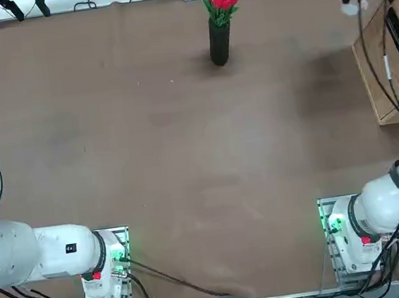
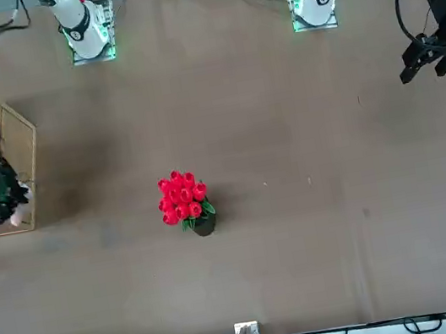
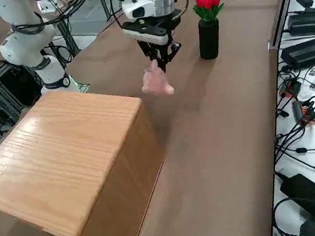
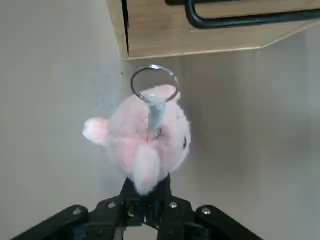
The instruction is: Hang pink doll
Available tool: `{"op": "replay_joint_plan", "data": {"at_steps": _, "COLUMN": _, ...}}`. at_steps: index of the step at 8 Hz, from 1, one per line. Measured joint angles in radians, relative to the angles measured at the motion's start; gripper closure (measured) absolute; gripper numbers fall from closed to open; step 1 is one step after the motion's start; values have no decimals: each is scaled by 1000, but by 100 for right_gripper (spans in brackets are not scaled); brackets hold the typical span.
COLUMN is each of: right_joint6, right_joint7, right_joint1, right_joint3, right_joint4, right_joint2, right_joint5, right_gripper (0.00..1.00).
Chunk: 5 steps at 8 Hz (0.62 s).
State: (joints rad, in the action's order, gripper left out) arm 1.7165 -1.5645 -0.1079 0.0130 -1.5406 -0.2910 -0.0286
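One pink doll (image 4: 150,135) is held above the table (image 3: 206,146) by the right gripper (image 4: 148,186). The fingers are closed on a small part of the plush, and the body is suspended beyond the tips. The doll is positioned between the wooden box (image 3: 65,157) and the black vase (image 3: 209,39), touching neither. A metal ring (image 4: 178,88) is attached by a pale strap (image 4: 155,115) and is left unobstructed by the fingers.

The step in hand is judged to be alignment for hanging. The black handle (image 4: 250,20) on the box is a possible support, but the intended hanging point cannot be confirmed. The ring opening should be aligned with the support before contact, and the approach should be made slowly so that swing is limited. The grip should be maintained until the ring is seated; premature release may cause a drop.
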Motion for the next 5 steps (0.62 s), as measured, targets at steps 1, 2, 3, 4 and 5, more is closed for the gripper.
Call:
{"op": "replay_joint_plan", "data": {"at_steps": 1, "right_joint6": -2, "right_joint7": 52, "right_joint1": -35, "right_joint3": 0, "right_joint4": -8, "right_joint2": 15, "right_joint5": 42, "right_gripper": 96}}
{"op": "replay_joint_plan", "data": {"at_steps": 2, "right_joint6": -2, "right_joint7": 86, "right_joint1": -59, "right_joint3": -1, "right_joint4": -20, "right_joint2": 22, "right_joint5": 65, "right_gripper": 96}}
{"op": "replay_joint_plan", "data": {"at_steps": 3, "right_joint6": -2, "right_joint7": 108, "right_joint1": -78, "right_joint3": -1, "right_joint4": -27, "right_joint2": 23, "right_joint5": 85, "right_gripper": 96}}
{"op": "replay_joint_plan", "data": {"at_steps": 4, "right_joint6": 2, "right_joint7": 133, "right_joint1": -97, "right_joint3": -1, "right_joint4": -33, "right_joint2": 23, "right_joint5": 112, "right_gripper": 96}}
{"op": "replay_joint_plan", "data": {"at_steps": 5, "right_joint6": 17, "right_joint7": 158, "right_joint1": -112, "right_joint3": -1, "right_joint4": -38, "right_joint2": 22, "right_joint5": 131, "right_gripper": 96}}
